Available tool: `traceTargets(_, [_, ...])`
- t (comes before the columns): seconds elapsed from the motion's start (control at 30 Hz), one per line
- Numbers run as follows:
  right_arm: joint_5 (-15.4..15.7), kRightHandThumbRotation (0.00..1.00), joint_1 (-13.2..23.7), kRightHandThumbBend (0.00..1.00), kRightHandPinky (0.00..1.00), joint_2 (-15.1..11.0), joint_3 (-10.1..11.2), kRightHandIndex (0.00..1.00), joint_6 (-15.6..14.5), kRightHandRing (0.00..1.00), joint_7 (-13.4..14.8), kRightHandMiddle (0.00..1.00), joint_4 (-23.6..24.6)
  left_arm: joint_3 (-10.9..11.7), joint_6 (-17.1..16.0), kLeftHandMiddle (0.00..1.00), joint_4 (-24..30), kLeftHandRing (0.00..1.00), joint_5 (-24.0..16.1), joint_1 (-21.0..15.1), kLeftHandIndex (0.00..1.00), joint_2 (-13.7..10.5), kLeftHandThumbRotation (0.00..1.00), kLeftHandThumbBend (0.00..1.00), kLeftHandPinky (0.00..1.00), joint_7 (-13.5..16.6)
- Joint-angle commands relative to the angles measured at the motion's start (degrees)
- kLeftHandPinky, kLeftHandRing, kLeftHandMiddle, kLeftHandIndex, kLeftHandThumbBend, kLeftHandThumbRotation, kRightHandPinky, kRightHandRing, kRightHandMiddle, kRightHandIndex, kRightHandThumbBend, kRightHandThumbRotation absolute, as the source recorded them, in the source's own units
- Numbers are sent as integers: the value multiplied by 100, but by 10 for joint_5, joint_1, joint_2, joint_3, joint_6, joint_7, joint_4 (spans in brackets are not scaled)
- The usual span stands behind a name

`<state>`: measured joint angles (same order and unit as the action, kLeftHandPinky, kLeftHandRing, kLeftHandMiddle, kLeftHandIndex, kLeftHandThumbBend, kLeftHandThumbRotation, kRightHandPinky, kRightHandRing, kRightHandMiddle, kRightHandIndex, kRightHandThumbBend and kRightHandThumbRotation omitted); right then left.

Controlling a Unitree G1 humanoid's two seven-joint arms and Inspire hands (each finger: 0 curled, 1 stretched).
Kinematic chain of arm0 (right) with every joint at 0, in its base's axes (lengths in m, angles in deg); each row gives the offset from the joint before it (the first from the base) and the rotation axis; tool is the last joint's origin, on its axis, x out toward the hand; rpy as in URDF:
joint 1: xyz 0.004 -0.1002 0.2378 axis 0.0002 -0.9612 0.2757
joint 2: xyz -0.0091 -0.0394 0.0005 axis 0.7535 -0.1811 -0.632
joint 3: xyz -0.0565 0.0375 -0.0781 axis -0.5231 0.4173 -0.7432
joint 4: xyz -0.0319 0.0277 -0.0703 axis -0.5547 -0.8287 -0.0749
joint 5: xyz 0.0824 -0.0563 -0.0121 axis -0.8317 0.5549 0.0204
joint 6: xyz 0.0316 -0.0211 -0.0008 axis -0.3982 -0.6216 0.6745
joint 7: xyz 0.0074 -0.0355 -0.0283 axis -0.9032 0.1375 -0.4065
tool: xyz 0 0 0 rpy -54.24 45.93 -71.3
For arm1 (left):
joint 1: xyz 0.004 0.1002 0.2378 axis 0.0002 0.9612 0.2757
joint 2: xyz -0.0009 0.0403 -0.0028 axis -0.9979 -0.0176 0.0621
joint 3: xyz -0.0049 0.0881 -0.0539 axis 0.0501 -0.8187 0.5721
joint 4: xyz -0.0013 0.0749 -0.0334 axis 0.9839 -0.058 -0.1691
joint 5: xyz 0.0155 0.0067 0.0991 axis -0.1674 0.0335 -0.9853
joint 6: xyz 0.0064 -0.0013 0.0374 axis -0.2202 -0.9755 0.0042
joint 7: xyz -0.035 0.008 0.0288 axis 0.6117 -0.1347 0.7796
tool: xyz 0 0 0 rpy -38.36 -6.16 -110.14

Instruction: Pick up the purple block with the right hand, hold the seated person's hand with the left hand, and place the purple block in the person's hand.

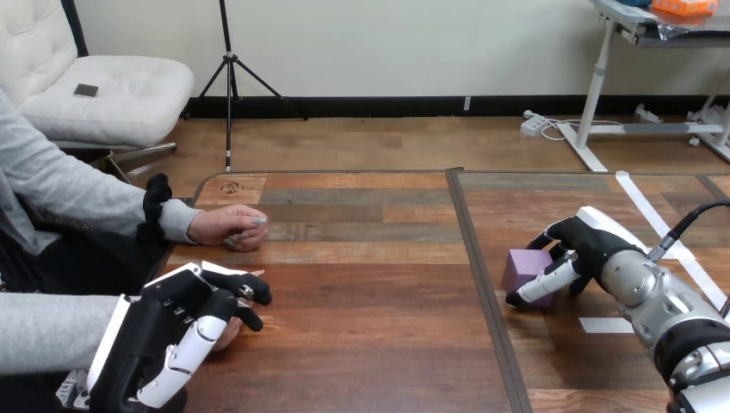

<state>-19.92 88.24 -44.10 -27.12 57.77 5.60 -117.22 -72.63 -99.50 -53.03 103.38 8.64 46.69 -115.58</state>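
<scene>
The purple block (525, 265) sits on the table at the right. My right hand (585, 245) is closing round it, thumb along its near face and fingers behind its far side. At the lower left my left hand (168, 335) lies over the person's hand (227, 334), whose grey sleeve comes in from the left edge. My fingers curl over that hand and my thumb lies against its near side, so most of it is hidden. The person's other hand (231, 228) rests loosely closed on the table further back.
A dark seam (479, 267) runs front to back across the table between the two hands. White tape strips (605, 325) lie on the right part of the table near my right forearm. The table's far edge (344, 174) is behind.
</scene>
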Motion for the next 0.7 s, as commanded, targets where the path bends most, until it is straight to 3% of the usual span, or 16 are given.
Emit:
traceTargets(0.0, [-2,0,5,98,50,4,-2,61,9,55,10,61,7,2,12,57,31,58,9,-25,46,-16,32,43,41,-3])
traceTargets(0.27, [5,0,1,94,47,3,-7,56,16,53,31,57,9,9,6,56,24,56,17,-31,46,-19,7,25,38,-15])
traceTargets(0.47, [-1,0,-4,90,40,4,-3,51,26,47,52,52,10,11,-5,54,23,54,4,-32,45,-15,1,6,36,-5])
traceTargets(0.67, [-9,0,-9,85,36,4,3,48,39,43,61,48,11,8,-3,54,27,53,1,-30,44,-16,0,1,36,-3])
